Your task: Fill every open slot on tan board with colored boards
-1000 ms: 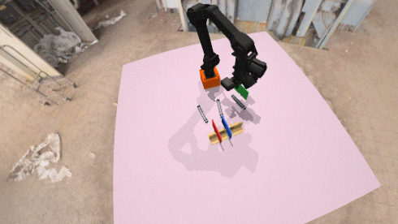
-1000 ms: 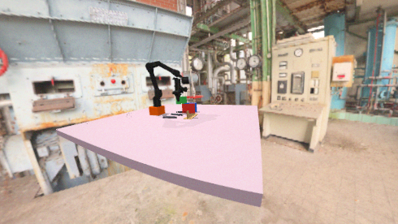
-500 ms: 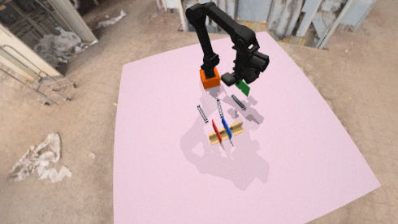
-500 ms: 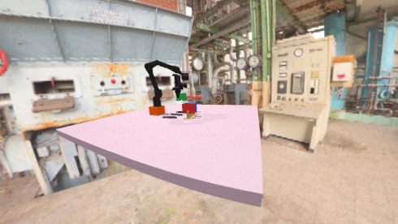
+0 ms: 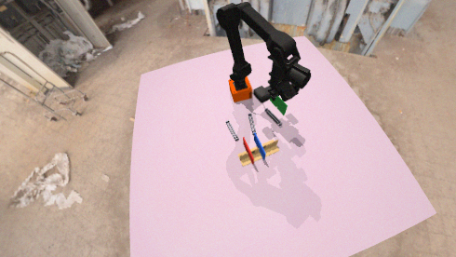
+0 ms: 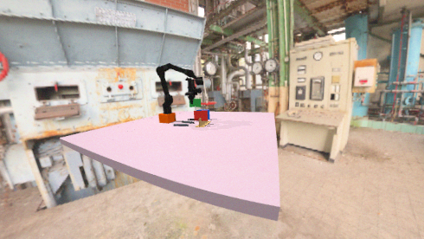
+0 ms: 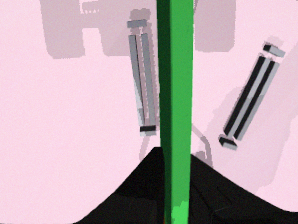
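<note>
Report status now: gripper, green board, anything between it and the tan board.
Gripper shut on green board. Green board raised above the table, not in tan board. Blue board stands nearby in tan board; possible snag.

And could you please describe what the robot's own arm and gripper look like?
The arm is matte black, with chunky rounded joints and slim straight links, on an orange block-shaped base. The gripper is black too. I see no markings or loose cables.
</note>
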### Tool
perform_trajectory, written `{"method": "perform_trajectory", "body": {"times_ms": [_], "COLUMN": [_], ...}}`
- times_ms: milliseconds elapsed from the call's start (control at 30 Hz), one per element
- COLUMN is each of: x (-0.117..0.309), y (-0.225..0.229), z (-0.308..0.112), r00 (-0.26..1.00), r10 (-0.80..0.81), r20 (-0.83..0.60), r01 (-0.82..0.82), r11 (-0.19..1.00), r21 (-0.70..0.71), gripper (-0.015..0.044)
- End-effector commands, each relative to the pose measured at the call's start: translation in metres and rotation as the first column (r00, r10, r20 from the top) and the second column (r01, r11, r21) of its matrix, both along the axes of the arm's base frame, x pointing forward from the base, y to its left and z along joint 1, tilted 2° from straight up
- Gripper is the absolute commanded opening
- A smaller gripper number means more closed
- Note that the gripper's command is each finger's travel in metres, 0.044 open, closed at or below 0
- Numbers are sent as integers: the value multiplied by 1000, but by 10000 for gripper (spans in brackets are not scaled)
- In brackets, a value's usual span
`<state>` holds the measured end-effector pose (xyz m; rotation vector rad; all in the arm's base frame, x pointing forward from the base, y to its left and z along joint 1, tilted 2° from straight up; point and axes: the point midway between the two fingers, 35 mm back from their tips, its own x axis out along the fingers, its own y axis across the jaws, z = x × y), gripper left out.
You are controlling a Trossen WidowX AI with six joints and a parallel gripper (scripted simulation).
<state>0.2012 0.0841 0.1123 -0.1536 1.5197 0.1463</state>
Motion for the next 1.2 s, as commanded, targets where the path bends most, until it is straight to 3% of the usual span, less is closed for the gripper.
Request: {"method": "perform_trajectory", "body": {"times_ms": [0, 1167], "x": [9, 81], "y": [-2, -41], "z": [4, 10], "r00": [1000, 996], "r10": [-3, -91], "r20": [9, 16], "r01": [3, 91], "r11": [1000, 996], "r21": [1, 3], "gripper": [0, 0]}}
